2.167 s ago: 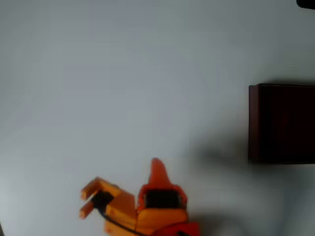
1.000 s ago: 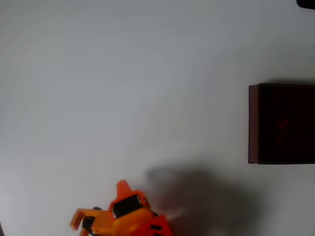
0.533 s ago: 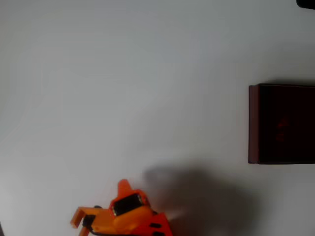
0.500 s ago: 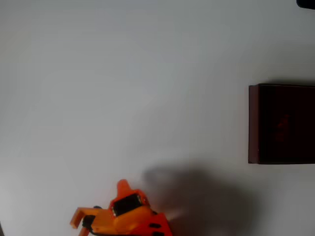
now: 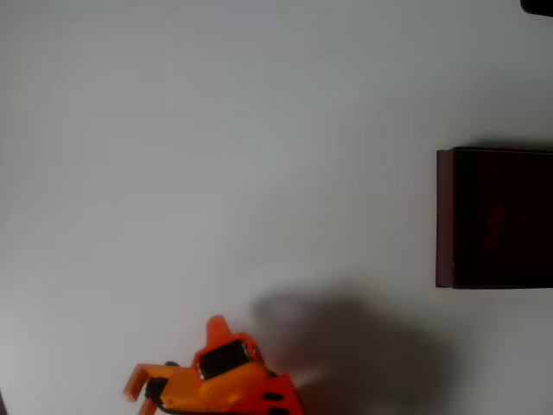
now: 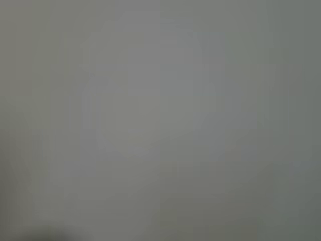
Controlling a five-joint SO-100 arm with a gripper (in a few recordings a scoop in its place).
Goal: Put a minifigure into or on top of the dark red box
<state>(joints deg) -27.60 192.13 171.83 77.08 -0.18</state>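
**Minifigure lodged in box; arm parked at lower frame edge**

At the right edge of the overhead view, the large rectangular dark red box (image 5: 449, 216) with thin maroon walls and a near-black interior is seen lying on the plain white table (image 5: 216, 147). Inside it, a faint small red shape is made out against the dark floor, and it is judged to be the tiny all-red toy minifigure (image 5: 492, 226); its posture cannot be resolved. On that reading the placement is taken as done, with nothing further required beyond the arm coming to rest.

The orange two-finger gripper (image 5: 173, 380) is found at the lower left of centre, well apart from the box, with nothing seen held. Whether its fingers are apart or together cannot be told from this angle.

The box, figure and arm are given by the overhead view. A blurred, featureless grey field is returned by the wrist view, from which no finger state or object position can be confirmed.
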